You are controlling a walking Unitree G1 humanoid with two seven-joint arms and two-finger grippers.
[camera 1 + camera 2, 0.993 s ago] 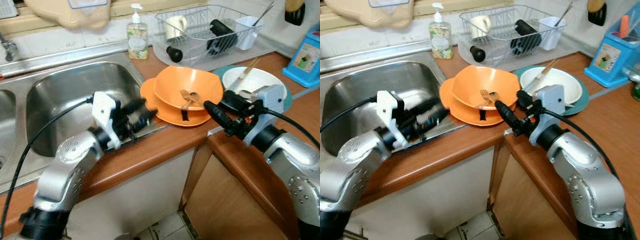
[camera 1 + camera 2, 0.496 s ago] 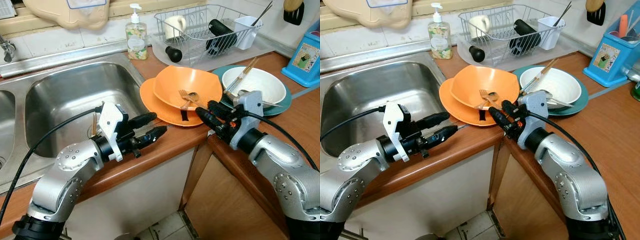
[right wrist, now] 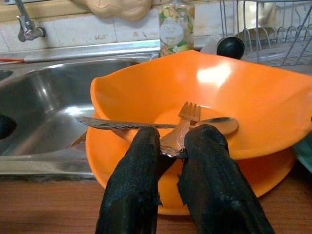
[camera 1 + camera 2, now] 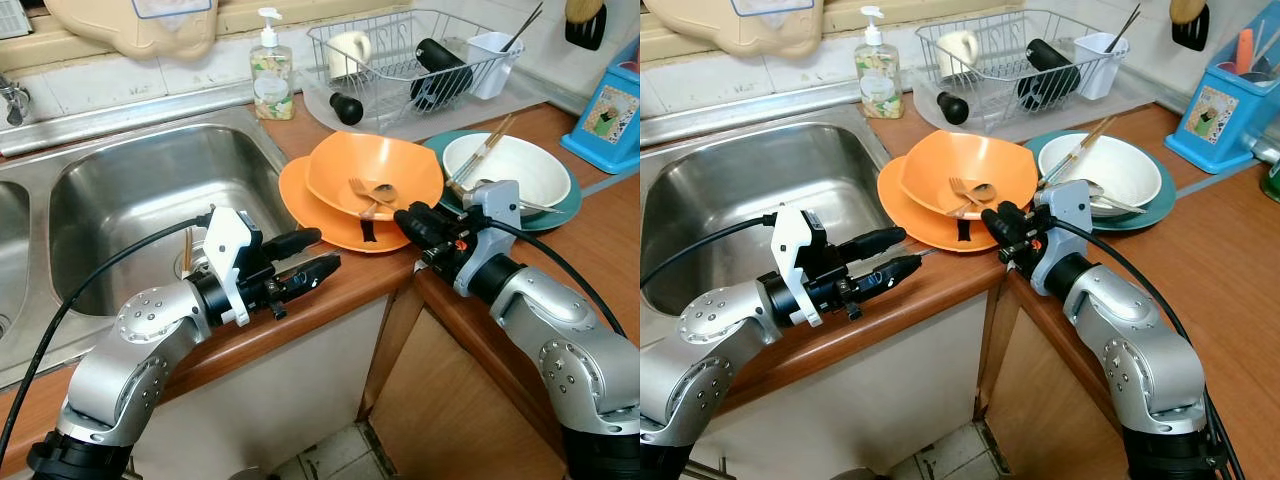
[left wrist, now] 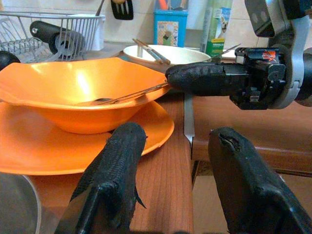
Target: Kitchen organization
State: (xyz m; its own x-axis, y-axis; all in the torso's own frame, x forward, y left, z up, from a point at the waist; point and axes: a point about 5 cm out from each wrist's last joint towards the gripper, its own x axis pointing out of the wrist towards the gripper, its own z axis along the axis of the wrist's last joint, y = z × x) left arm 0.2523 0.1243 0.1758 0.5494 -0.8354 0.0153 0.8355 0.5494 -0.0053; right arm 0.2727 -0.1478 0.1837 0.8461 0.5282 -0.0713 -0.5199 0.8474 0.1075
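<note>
Gripping a fork handle at the rim of the orange bowl

Reaching in from the right of the frame, the right pincer (image 3: 173, 146) presses its 2 black fingers (image 3: 131, 180) together on the handle of the fork (image 3: 181, 127), which lies in the orange bowl (image 4: 375, 170) at centre frame. The tines rest inside the bowl beside 1 spoon (image 3: 146, 125), whose handle runs out across the rim. The grip sits low on the handle, probably because that end juts toward the robot and is easiest to reach.

The left pincer (image 4: 308, 255) hovers at lower centre above the wooden surface (image 4: 330, 290), fingers spread and holding nothing, just short of the orange plate (image 4: 300, 190). It looks ready to steady the stack, though that is a guess.

Counted: 1 orange bowl stacked on 1 orange plate; 1 white bowl (image 4: 520, 165) on 1 teal plate (image 4: 575, 200) at right, carrying chopsticks (image 4: 485, 150) whose number I cannot tell. A dish rack (image 4: 420, 55) sits at upper centre, 1 soap bottle (image 4: 273, 70) beside it, and the steel sink (image 4: 140, 200) on the left.
</note>
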